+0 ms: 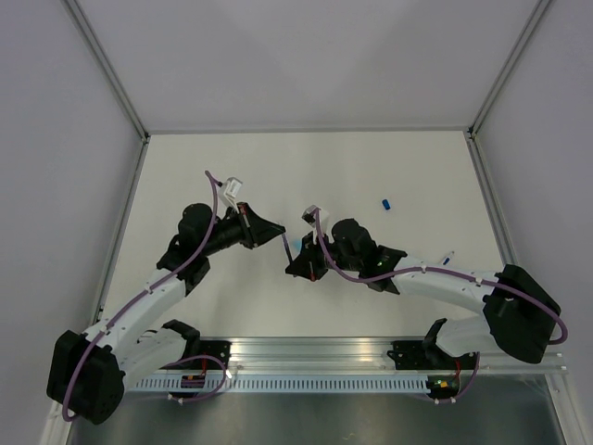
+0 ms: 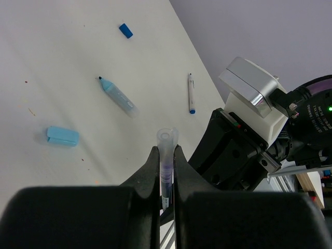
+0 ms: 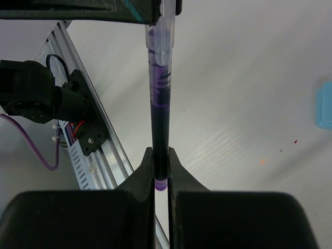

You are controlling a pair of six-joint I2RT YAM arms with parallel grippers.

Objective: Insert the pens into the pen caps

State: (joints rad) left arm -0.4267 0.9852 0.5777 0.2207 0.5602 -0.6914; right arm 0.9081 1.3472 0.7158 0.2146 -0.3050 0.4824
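Our right gripper (image 3: 161, 158) is clamped on the slim dark purple pen (image 3: 158, 114); its far end sits inside a clear plastic tube (image 3: 162, 36) pinched tight by our left gripper (image 2: 166, 155), above the white counter (image 2: 52, 67); on it we see a stubby pale sky-blue cap (image 2: 63, 136) and a small dark blue cap (image 2: 125, 30), well apart

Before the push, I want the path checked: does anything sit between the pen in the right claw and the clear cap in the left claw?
Nothing visible does. The dark pen, gripped by the right claw, already reaches into the clear cap that the left claw holds.
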